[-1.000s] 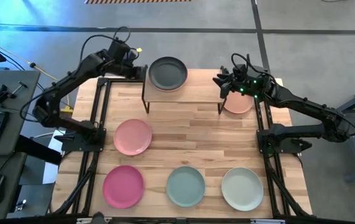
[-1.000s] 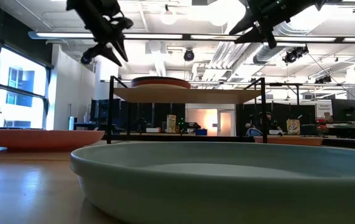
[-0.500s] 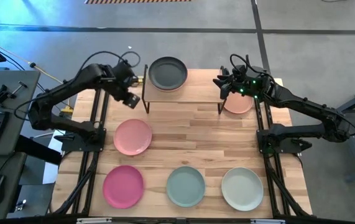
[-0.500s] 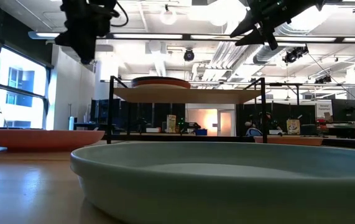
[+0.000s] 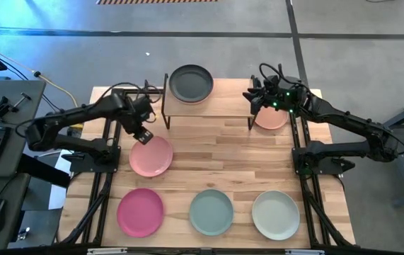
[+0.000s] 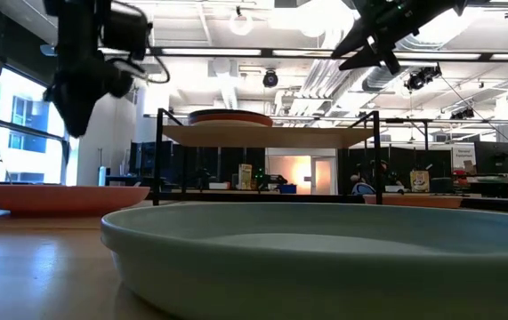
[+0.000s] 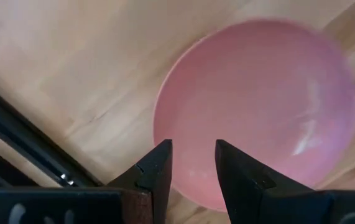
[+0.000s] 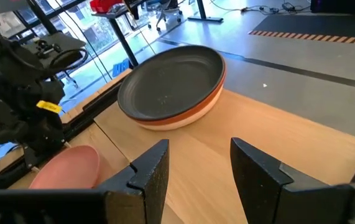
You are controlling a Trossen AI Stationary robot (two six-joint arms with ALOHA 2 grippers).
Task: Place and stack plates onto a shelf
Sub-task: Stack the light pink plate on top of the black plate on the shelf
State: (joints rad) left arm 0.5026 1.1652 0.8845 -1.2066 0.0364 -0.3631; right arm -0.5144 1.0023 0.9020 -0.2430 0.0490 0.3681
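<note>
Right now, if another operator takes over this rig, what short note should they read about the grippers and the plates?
Left gripper: open, empty, above the far rim of the pink plate.
Right gripper: open, empty, over the shelf at its right end.
Done: charcoal plate sits on a terracotta plate on the shelf's left side.
Left: peach plate at the right of the shelf, pink, magenta plate, teal plate, off-white plate on the table.

A charcoal plate (image 5: 190, 83) tops a small stack on the shelf (image 5: 219, 105) at 12 o'clock; 5 plates lie flat below.
</note>
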